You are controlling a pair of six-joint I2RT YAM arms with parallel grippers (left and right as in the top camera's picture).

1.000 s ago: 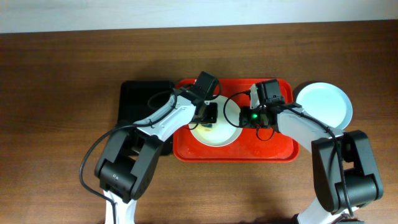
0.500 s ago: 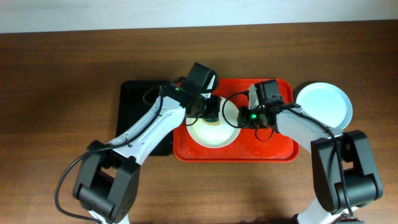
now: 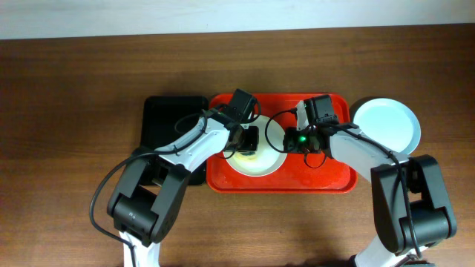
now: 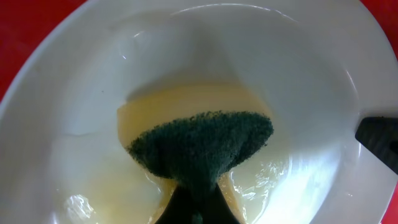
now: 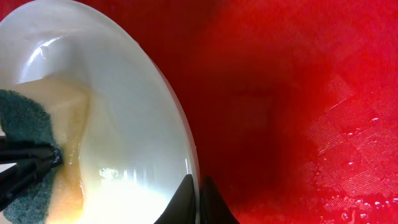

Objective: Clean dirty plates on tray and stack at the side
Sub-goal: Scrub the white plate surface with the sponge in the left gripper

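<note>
Centrally on a brown wooden table (image 3: 74,111) lay the red tray (image 3: 326,176), with a smaller black tray (image 3: 167,119) touching its left edge. A white plate (image 3: 256,163) sat inside the red tray, towards its left half. Both arms reached in from the near side and met over this plate.

The left gripper (image 3: 249,141) was clenched on a sponge (image 4: 205,146), yellow with a dark green scouring face. The left wrist view showed the sponge pinched into a fold and pressed against the plate's inner surface. Around it the plate looked wet and glossy, with a faint yellowish film.

The right gripper (image 5: 198,200) was clamped on the plate's right rim, one finger inside the rim and one outside. Its wrist view showed that edge over the wet red floor of the tray. Whether the rim was lifted off the floor could not be told.

A second plate (image 3: 386,124), pale with a bluish rim, lay on the table just beside the red tray's right end and near its far corner. Whether another plate lay beneath it could not be told from above.
</note>
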